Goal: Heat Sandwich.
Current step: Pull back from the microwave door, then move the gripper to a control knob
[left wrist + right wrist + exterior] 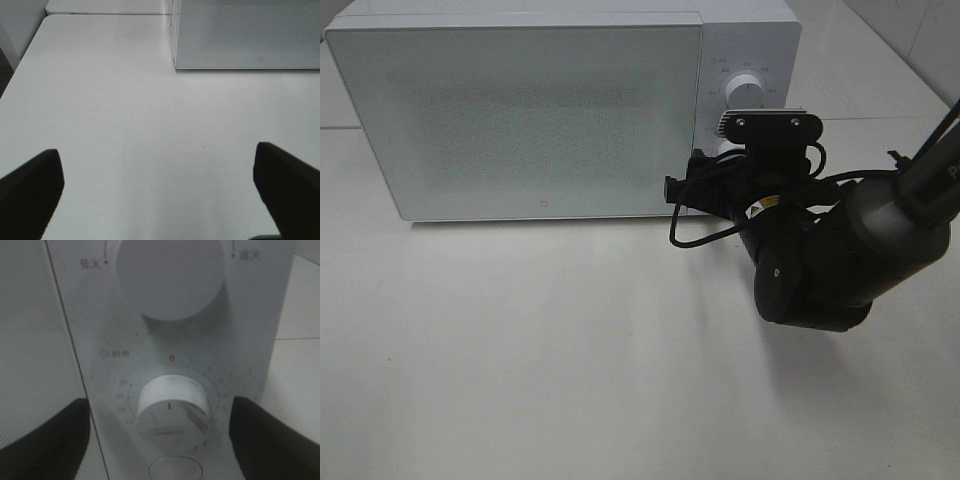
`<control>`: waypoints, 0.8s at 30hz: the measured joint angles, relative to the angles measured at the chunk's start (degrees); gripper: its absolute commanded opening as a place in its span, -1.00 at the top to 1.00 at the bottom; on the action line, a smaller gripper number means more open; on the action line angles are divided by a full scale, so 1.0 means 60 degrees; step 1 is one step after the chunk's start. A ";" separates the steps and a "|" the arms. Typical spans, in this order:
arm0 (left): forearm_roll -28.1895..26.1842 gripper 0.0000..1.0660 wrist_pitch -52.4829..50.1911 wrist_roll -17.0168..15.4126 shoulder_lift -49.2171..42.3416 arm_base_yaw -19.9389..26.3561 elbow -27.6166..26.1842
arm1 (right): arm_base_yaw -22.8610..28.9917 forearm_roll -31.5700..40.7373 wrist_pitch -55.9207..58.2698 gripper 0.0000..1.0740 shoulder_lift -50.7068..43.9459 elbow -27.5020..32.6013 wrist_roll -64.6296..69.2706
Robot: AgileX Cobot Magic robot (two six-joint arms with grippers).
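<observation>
The sandwich is out of view; the white microwave (520,110) stands at the back of the table with its door (530,120) shut. My right gripper (723,158) is at the control panel. In the right wrist view it (160,405) is open, one dark finger on each side of the timer knob (172,410) and apart from it. The knob's red mark points up towards the 0. My left gripper (156,150) is open over bare table (150,100) with nothing between its fingers; the exterior high view does not show it.
Above the timer knob sits the larger power knob (747,88) (170,275). A round button (175,470) lies below the timer knob. The right arm (840,260) and its cables hang in front of the microwave's lower right corner. The microwave's front corner (176,65) lies ahead of the left gripper.
</observation>
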 measured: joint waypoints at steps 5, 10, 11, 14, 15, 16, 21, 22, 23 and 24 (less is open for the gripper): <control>0.0000 -0.83 0.0000 0.0000 0.0000 0.0000 0.0000 | 0.0000 0.0000 0.0000 -0.36 0.0000 0.0000 0.0000; 0.0000 -0.83 0.0000 0.0000 0.0000 0.0000 0.0000 | 0.0000 0.0000 -0.0010 -0.28 0.0000 0.0000 -0.0029; 0.0000 -0.83 0.0000 0.0000 0.0000 0.0000 0.0000 | 0.0000 0.0000 -0.0010 -0.20 0.0000 0.0000 -0.0048; 0.0000 -0.83 0.0000 0.0000 0.0000 0.0000 0.0000 | 0.0000 0.0000 -0.0067 -0.07 0.0000 0.0000 -0.0067; 0.0000 -0.83 0.0000 0.0000 0.0000 0.0000 0.0000 | 0.0000 0.0000 -0.0162 0.01 0.0000 0.0000 -0.0115; 0.0000 -0.83 0.0000 0.0000 0.0000 0.0000 0.0000 | 0.0000 0.0000 -0.0181 0.20 0.0000 0.0000 -0.0162; 0.0000 -0.83 0.0000 0.0000 0.0000 0.0000 0.0000 | -0.0038 0.0134 -0.0220 0.72 0.0000 0.0000 -0.0248; 0.0000 -0.83 0.0000 0.0000 0.0000 0.0000 0.0000 | -0.0038 0.0143 -0.0220 0.80 0.0000 0.0000 -0.0248; 0.0000 -0.83 0.0000 0.0000 0.0000 0.0000 0.0000 | -0.0038 0.0143 -0.0220 0.80 0.0000 0.0000 -0.0248; 0.0000 -0.83 0.0000 0.0000 0.0000 0.0000 0.0000 | -0.0038 0.0143 -0.0220 0.86 0.0000 0.0000 -0.0258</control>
